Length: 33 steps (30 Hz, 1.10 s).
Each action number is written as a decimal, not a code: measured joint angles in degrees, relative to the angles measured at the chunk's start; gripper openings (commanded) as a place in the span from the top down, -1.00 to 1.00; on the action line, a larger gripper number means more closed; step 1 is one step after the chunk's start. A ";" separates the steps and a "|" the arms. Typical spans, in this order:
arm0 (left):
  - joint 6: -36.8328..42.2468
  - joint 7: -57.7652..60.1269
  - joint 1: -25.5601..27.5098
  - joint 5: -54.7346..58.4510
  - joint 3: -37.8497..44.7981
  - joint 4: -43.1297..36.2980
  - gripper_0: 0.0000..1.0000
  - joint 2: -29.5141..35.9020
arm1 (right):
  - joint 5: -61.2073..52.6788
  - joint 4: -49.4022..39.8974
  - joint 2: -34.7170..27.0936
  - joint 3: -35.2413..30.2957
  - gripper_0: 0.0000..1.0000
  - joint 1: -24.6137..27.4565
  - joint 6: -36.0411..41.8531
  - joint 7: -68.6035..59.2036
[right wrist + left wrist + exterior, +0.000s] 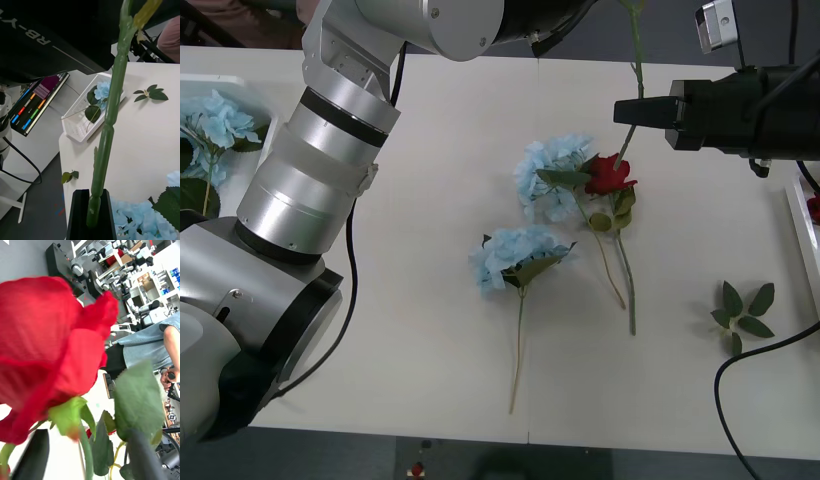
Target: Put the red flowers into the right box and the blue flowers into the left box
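My right gripper (630,110) is shut on the thin green stem (638,55) of a red flower, held above the table; its black fingers (77,213) clamp the stem (108,123). That flower's deep-red head (48,345) fills the left wrist view, its stem running down between the spread black fingers (32,453) of my open left gripper (86,465). Another red flower (610,175) lies mid-table beside two blue flowers (552,170) (515,255). The left box (250,150) (80,123) holds blue flowers. At the right edge is the right box (800,230), with a bit of red in it.
A loose green leaf sprig (742,310) lies near the right front of the table, another (152,93) to the right of the left box. A black cable (740,400) loops at the front right. My left arm (320,170) spans the left side.
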 measured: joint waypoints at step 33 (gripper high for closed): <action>7.58 -4.12 35.21 13.74 -5.21 -35.44 -1.00 22.63 | 28.95 0.07 -19.68 -18.44 1.00 4.96 17.25 -19.88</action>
